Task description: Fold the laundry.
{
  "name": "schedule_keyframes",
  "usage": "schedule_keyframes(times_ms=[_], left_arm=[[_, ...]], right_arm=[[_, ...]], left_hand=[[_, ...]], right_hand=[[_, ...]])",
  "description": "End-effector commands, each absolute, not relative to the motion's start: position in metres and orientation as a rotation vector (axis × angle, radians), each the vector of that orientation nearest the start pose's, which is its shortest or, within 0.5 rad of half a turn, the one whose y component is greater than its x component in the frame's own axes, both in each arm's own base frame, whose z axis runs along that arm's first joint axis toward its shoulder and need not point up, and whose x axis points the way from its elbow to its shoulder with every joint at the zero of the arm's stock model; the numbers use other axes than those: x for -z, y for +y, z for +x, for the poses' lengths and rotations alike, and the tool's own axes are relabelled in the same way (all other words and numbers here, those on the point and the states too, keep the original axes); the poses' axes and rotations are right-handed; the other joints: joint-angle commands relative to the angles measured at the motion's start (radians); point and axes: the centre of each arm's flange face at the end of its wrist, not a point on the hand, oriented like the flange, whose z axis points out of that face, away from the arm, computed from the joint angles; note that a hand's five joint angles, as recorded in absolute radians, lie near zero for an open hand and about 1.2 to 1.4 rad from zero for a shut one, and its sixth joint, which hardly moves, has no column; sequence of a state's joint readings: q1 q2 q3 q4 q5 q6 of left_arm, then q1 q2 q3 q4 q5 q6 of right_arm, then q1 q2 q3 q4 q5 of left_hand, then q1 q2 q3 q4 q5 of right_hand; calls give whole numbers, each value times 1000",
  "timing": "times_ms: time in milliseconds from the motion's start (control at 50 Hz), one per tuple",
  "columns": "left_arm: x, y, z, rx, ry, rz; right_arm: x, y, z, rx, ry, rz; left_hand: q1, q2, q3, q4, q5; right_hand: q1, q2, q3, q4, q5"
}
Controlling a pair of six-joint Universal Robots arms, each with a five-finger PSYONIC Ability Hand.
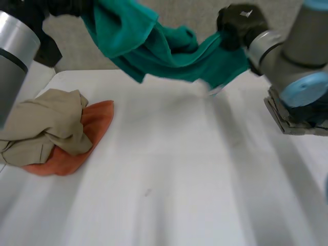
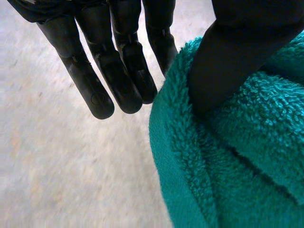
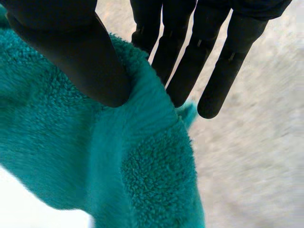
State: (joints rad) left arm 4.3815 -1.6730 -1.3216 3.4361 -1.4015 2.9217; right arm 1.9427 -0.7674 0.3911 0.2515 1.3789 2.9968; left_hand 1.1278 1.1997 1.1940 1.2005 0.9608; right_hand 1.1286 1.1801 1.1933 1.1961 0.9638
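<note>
Towel [image 1: 169,51], teal and thick, hangs in the air between my two hands, above the far part of the table [image 1: 179,179] and touching nothing else. My left hand [image 2: 237,52] grasps one end. Its thumb presses down into the pile, and my straight fingers [image 2: 118,71] sit on the other side of the fold, just at the cloth's edge. My right hand [image 1: 238,25] grips the other end the same way, with the thumb sunk into the cloth against straight fingers [image 3: 180,61].

What worries me is how little cloth each pinch has. I judge both holds to be close to the edge, with the fingers only partly behind the cloth. A quick pull apart or a swing could slide an end out from under a thumb and drop that half.

Between my hands the towel is bunched and twisted, sagging in folds rather than stretched flat. If I lay it down like this, I expect it to land creased, and any fold made on it would come out crooked. I cannot tell whether I hold true corners or just gathered edge, and gathered edge would skew it too.

Below and beside my left arm, a beige garment [image 1: 46,125] lies partly over an orange cloth [image 1: 89,133]. Lowering too far to that side could drape the towel over them.
</note>
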Motion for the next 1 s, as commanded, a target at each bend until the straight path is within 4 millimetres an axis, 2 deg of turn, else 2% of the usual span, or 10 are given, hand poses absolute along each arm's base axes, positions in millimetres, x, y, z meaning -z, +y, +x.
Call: schedule_keyframes(times_ms=[20,220,280,300,420,540,640,740,840,1000], left_arm=[[-298,-322,-255,-2020,-1726,-190],[-165,-330,-263,-1696,-2121,-206],[-147,-325,-264,-1630,-2188,-220],[-145,-324,-264,-1620,-2197,-224],[-172,-317,-261,-1654,-2164,-227],[-214,-293,-254,-1738,-2065,-244],[-241,-259,-246,-1858,-2022,-402],[-224,-230,-248,-1909,-2053,-699],[-199,-202,-278,-1968,-1939,-1068],[-164,-210,-297,-1966,-1924,-1283]], right_arm=[[-315,-355,293,2114,1915,-953],[-176,-297,276,1605,2264,-1410],[-156,-291,273,1556,2289,-1417],[-148,-290,272,1566,2291,-1413],[-148,-301,264,1724,2317,-1337],[-199,-296,260,1926,2251,-1250],[-209,-285,256,1904,2262,-1263],[-220,-273,250,1839,2300,-1283],[-222,-263,247,1744,2340,-1336],[-217,-265,247,1707,2343,-1456]], left_hand=[[268,197,202,196,261],[268,197,202,196,261],[-161,-233,-228,-234,-169],[-285,-357,-351,-357,-292],[-764,-836,-831,-837,-772],[-779,-851,-845,-852,-787],[-768,-839,-834,-840,-775],[-747,-819,-813,-820,-754],[-741,-813,-807,-814,-749],[-659,-731,-725,-732,-666]], right_hand=[[268,216,203,200,258],[268,216,203,200,258],[268,216,203,200,258],[19,-33,-46,-49,9],[-843,-894,-907,-910,-852],[-954,-1006,-1019,-1022,-964],[-954,-1006,-1019,-1022,-964],[-954,-1006,-1019,-1022,-964],[-954,-1006,-1019,-1022,-964],[-954,-1006,-1019,-1022,-964]])
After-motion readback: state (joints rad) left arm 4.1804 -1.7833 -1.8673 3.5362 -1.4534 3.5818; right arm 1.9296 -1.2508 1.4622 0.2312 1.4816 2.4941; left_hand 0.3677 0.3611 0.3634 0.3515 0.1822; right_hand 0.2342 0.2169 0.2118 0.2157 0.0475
